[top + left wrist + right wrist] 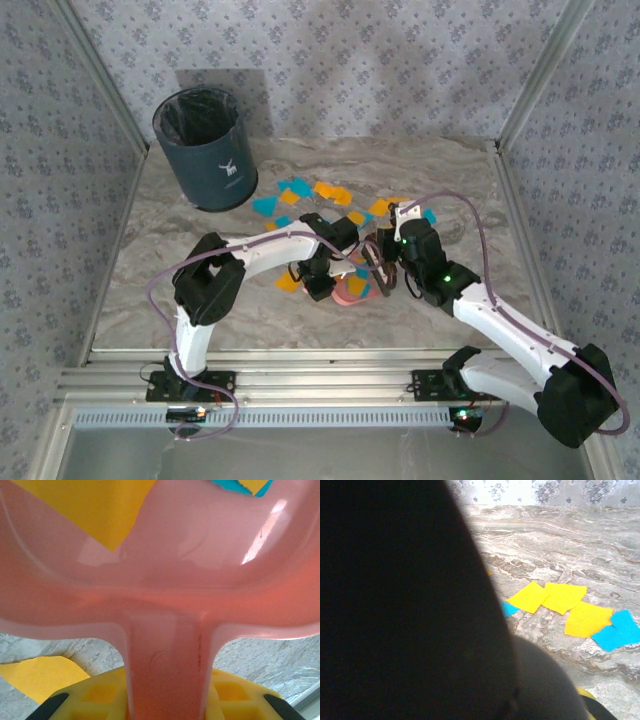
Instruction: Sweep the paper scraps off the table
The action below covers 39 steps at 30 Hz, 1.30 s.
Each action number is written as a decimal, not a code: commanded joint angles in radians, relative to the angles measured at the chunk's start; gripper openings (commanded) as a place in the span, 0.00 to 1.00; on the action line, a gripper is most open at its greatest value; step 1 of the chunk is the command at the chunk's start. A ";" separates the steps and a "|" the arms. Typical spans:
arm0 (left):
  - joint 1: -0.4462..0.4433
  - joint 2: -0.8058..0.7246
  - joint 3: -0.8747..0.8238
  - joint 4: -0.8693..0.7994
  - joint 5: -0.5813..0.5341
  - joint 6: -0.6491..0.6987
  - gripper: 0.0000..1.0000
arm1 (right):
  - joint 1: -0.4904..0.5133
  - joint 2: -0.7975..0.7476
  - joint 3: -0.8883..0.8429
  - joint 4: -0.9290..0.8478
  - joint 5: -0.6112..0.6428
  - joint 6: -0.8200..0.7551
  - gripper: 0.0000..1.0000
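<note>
Pink dustpan (200, 545) handle is sitting clamped in L gripper (165, 705), jaws nearly closed. R gripper (384, 268) is showing closed; we're not able to tell on what. Paper scraps (300, 187), small flat orange & teal squares, are lying on the table (180, 230) beyond the pan; in R wrist view we're counting 3 orange, 2 teal.

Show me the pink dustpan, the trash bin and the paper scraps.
pink dustpan (200, 545), left wrist view, on the pan's inner floor.
trash bin (205, 165), top external view, on its dark outer wall.
paper scraps (587, 620), right wrist view, on an orange piece beside a blue one.
</note>
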 commanded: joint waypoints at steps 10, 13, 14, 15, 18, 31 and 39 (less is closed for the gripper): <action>0.009 -0.025 -0.014 -0.016 -0.008 -0.018 0.00 | 0.011 -0.069 0.028 -0.033 -0.111 -0.004 0.00; 0.009 -0.030 -0.017 -0.012 -0.004 -0.017 0.00 | 0.013 -0.077 0.028 -0.036 -0.091 0.000 0.00; 0.009 -0.035 -0.023 -0.007 -0.002 -0.020 0.00 | 0.013 -0.083 0.027 -0.035 -0.082 0.002 0.00; 0.009 -0.039 -0.027 -0.002 -0.001 -0.020 0.00 | 0.013 -0.089 0.026 -0.036 -0.074 0.003 0.00; 0.010 -0.062 -0.051 0.021 0.005 -0.024 0.00 | 0.013 -0.111 0.020 -0.037 -0.050 0.007 0.00; 0.026 -0.186 -0.155 0.134 0.007 -0.055 0.00 | 0.010 -0.214 0.032 -0.108 0.047 0.011 0.00; 0.058 -0.320 -0.203 0.193 0.028 -0.097 0.00 | -0.006 -0.259 0.016 -0.169 0.137 0.026 0.00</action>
